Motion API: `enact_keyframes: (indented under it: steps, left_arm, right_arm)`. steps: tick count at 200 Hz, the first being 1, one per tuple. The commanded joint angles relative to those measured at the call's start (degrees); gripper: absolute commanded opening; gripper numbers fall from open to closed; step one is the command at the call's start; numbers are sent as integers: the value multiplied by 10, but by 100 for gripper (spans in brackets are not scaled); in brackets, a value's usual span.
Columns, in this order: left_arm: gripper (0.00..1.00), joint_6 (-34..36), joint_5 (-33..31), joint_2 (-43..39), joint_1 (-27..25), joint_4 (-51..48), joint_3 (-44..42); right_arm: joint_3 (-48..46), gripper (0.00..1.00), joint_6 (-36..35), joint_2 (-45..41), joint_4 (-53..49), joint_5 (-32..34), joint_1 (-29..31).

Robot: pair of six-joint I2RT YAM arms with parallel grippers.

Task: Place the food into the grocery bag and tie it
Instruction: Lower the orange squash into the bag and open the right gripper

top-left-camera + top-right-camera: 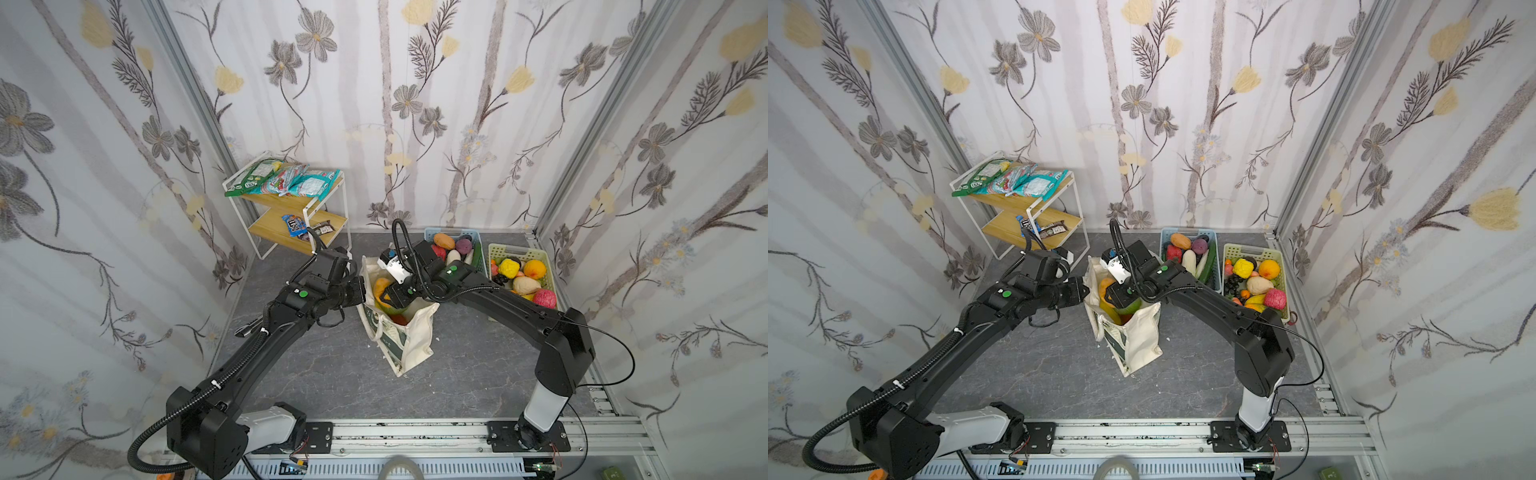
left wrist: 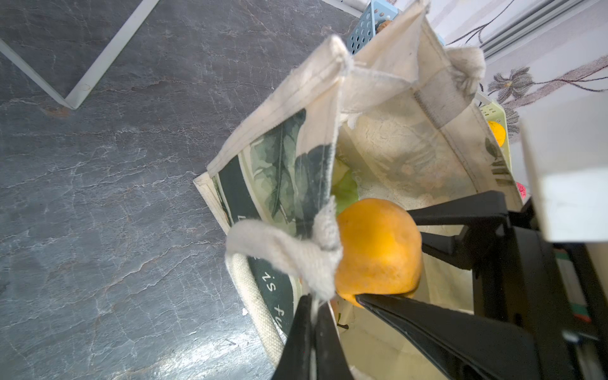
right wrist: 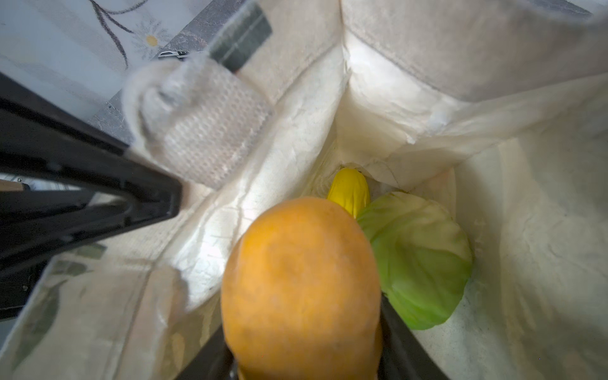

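The cream grocery bag (image 1: 409, 345) (image 1: 1138, 345) stands open in the middle of the grey floor. My left gripper (image 1: 364, 291) (image 2: 314, 309) is shut on the cream fabric of its rim beside a strap handle (image 2: 276, 250). My right gripper (image 1: 388, 297) (image 3: 301, 329) reaches into the bag's mouth, shut on an orange fruit (image 2: 378, 246) (image 3: 301, 279) that hangs just inside the opening. Deeper in the bag lie a green cabbage (image 3: 418, 260) and a yellow fruit (image 3: 350, 190). The bag's inner walls (image 3: 526, 230) surround them.
A blue basket (image 1: 478, 239) and a pale green basket (image 1: 519, 251), both full of toy produce, stand at the back right behind the bag. A white two-tier rack (image 1: 309, 208) with snack packets (image 1: 286, 180) stands at the back left.
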Motion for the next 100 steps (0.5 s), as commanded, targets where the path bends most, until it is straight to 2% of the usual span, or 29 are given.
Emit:
enact_keyframes:
  steps: [1, 100]
  left_arm:
    - [0, -5, 2, -3, 0, 1, -4]
    - [0, -8, 0, -7, -3, 1, -8]
  right_arm:
    - [-2, 54, 9, 8, 28, -4, 1]
    - [-14, 55, 23, 39, 56, -9, 1]
